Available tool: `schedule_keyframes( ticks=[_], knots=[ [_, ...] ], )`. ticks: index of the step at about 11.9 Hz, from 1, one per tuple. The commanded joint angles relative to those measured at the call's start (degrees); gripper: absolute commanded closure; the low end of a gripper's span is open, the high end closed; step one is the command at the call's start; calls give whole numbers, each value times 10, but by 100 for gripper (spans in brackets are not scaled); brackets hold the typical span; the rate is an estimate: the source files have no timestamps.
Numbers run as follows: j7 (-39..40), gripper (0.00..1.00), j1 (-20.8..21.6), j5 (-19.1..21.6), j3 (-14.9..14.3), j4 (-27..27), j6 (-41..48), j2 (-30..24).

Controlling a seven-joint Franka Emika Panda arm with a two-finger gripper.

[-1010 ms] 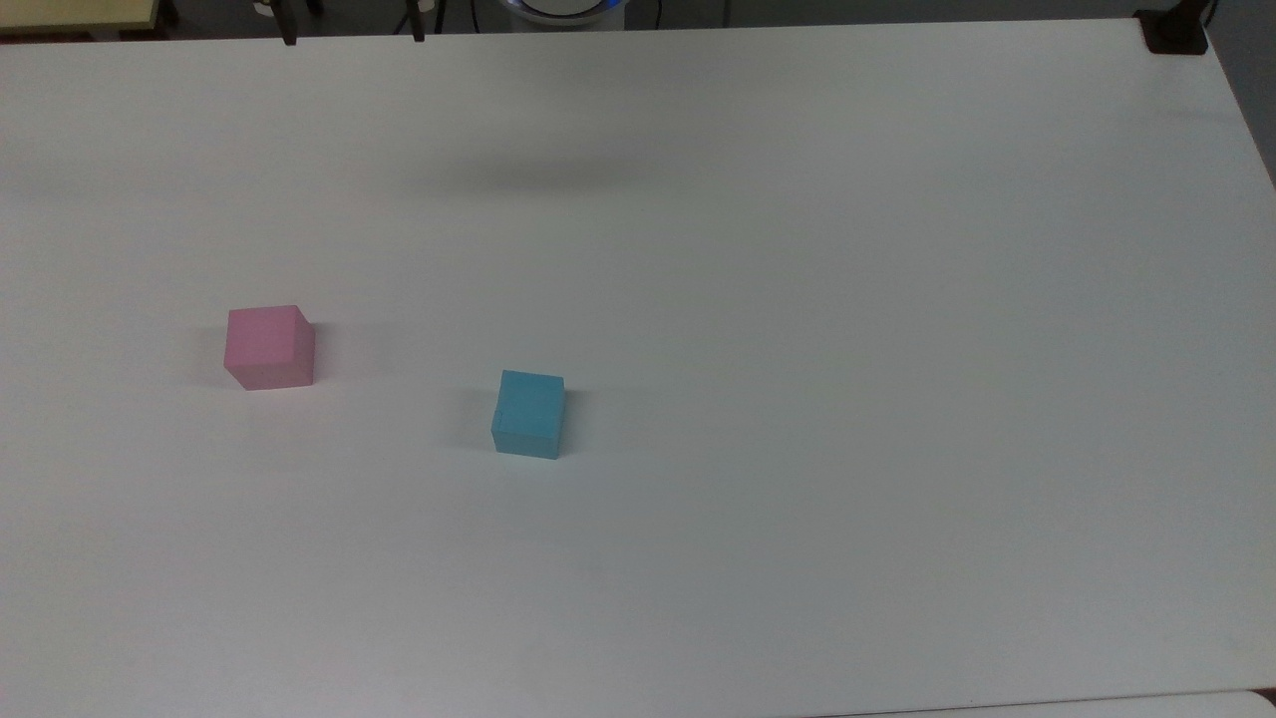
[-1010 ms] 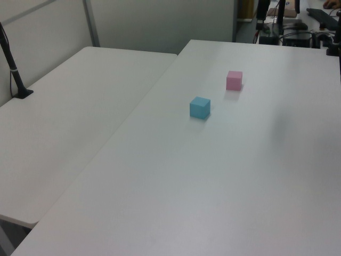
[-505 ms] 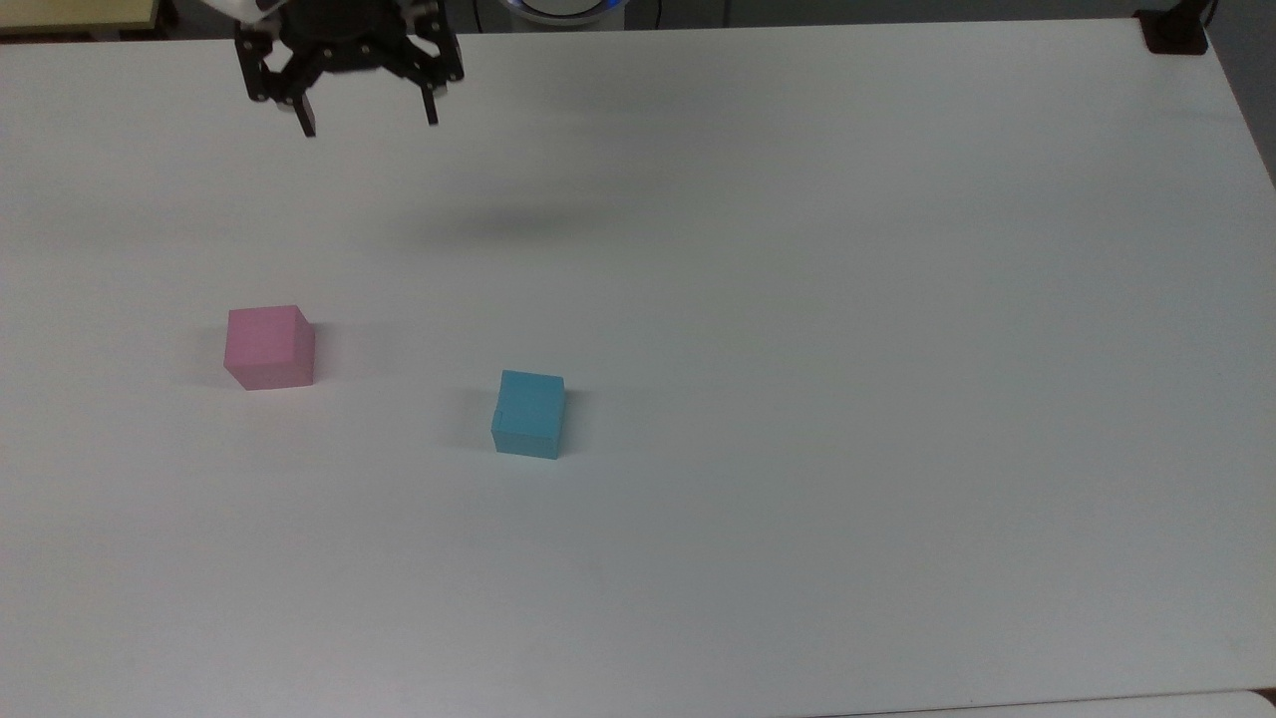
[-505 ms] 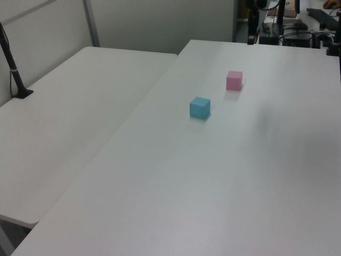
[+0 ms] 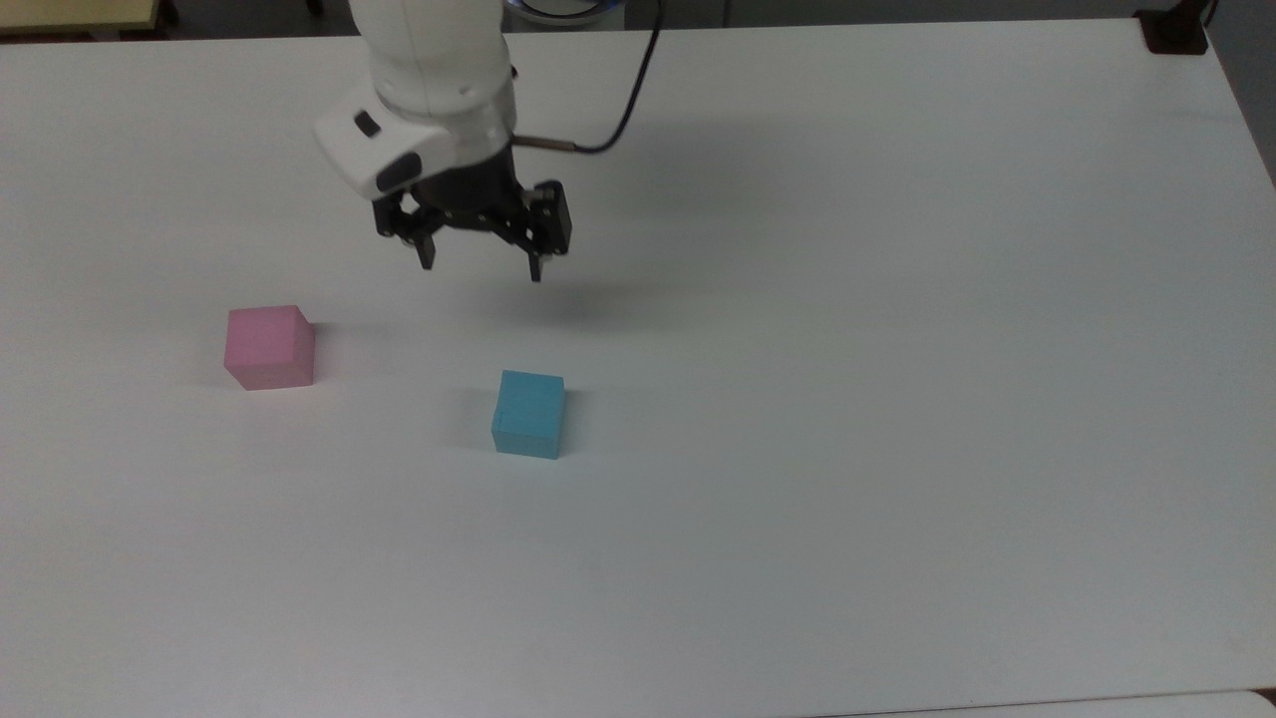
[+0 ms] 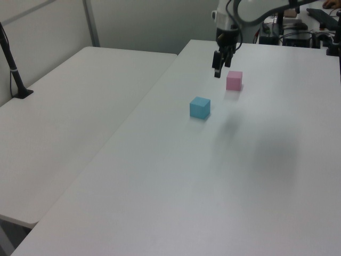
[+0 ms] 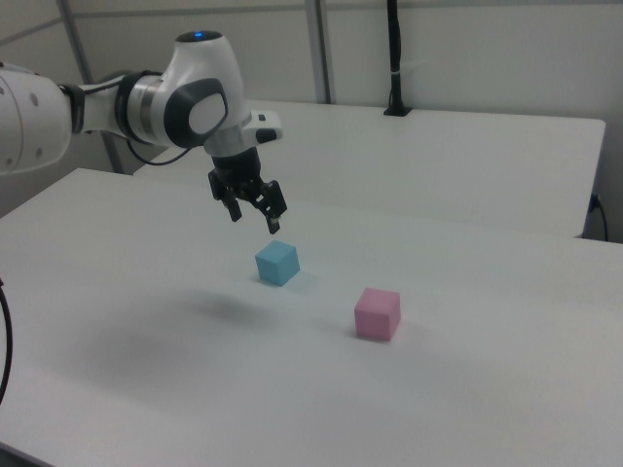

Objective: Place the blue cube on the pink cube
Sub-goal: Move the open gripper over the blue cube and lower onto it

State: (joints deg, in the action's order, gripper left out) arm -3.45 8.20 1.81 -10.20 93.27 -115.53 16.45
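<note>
The blue cube rests on the white table, also seen as the blue cube and the blue cube. The pink cube sits apart from it, toward the top view's left; it is the pink cube in the left view and the pink cube in the right view. My gripper hangs in the air, open and holding nothing, above and behind the blue cube in the top view. It appears as the gripper in the left view and the gripper in the right view.
A second white table adjoins this one on the left view's left, with a black post standing on it. A black clamp sits at the table's far right corner in the top view. Desk equipment lies beyond the far edge.
The arm has swung in from the top view's upper left and come lower, toward the blue cube. Its shadow moved with it. Both cubes stayed where they were.
</note>
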Motion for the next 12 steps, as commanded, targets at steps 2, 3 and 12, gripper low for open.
schedule_keyframes(
  ticks=[2,3,12],
  knots=[
    [-55,0,22,1,-5,-8,-79,59],
    [-68,0,23,-1,-3,-11,-81,74],
    [-142,0,22,-43,12,-46,-142,156]
  ],
)
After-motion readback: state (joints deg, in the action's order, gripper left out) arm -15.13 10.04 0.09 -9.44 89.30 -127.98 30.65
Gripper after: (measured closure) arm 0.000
